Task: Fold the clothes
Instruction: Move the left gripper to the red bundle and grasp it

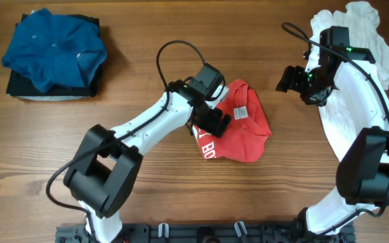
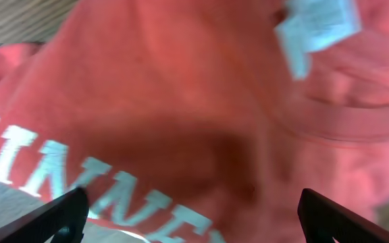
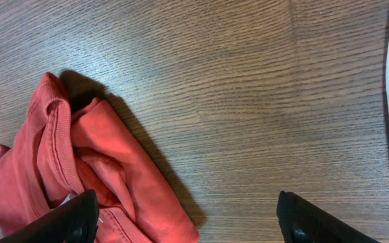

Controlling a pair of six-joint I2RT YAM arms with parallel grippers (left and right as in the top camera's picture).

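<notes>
Far left, back corner of the table (image 1: 147,27): I see a blue shirt (image 1: 53,47) rumpled on top of a dark folded garment (image 1: 19,86), well apart from both arms. Toward the middle, my left gripper (image 1: 216,123) sits right over the red T-shirt (image 1: 248,131), which lies crumpled in a heap at table centre. On the left wrist view the gripper (image 2: 194,219) has its jaws spread wide, red cloth filling the space below and nothing pinched; I cannot tell if the tips touch it. White lettering (image 2: 80,182) and a white label (image 2: 316,23) show on the shirt. Right of that, my right gripper (image 1: 290,79) hangs over bare wood near the shirt's edge, jaws apart, nothing between them (image 3: 194,219). Far right: white clothes (image 1: 363,27) piled under the right arm.
</notes>
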